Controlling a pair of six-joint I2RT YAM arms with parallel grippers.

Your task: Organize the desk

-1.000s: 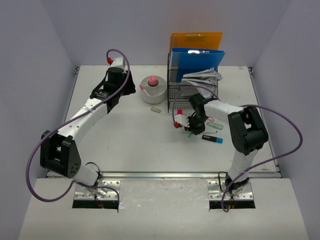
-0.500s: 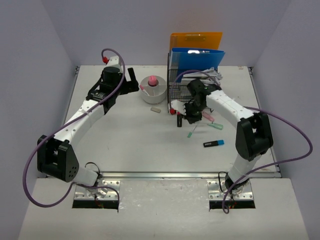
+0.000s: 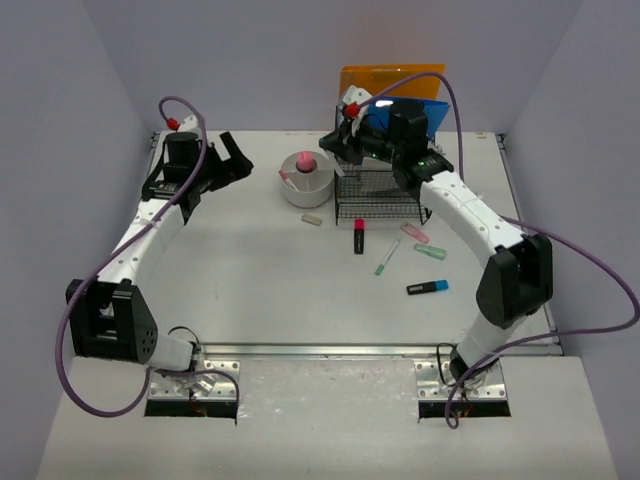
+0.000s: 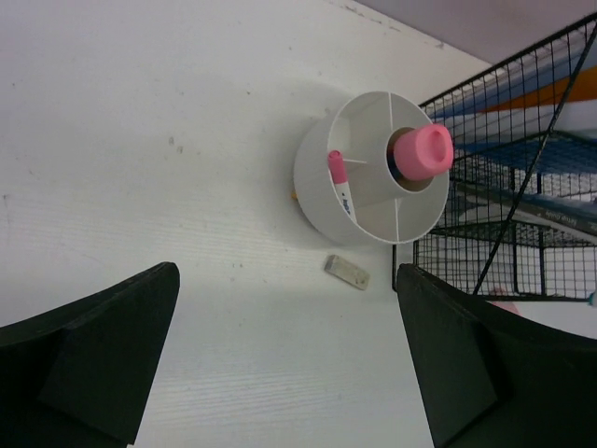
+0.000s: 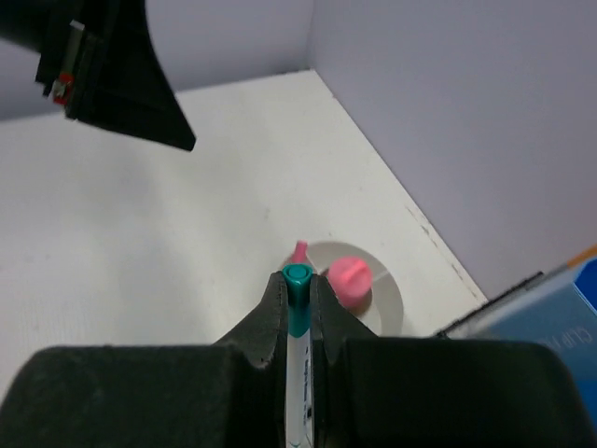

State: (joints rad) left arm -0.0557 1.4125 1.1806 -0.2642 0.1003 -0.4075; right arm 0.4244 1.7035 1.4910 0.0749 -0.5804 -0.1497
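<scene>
The large flat white rectangular desk [image 3: 250, 290] sits between pale lavender walls [image 3: 80, 120], with a silver metal rail [image 3: 330, 350] along its near edge. Within the last second the right gripper [image 5: 298, 297] has risen from the loose pens to the far side, near the round white compartment holder [image 3: 306, 182]. Its fingers are closed tight on a teal-capped marker [image 5: 298, 280]. The left gripper [image 4: 286, 269] has withdrawn leftward, jaws now spread wide and holding nothing. On the surface are a black wire rack [image 3: 378, 197], a small white eraser [image 3: 312, 218] and a black-and-red marker [image 3: 358, 236].
</scene>
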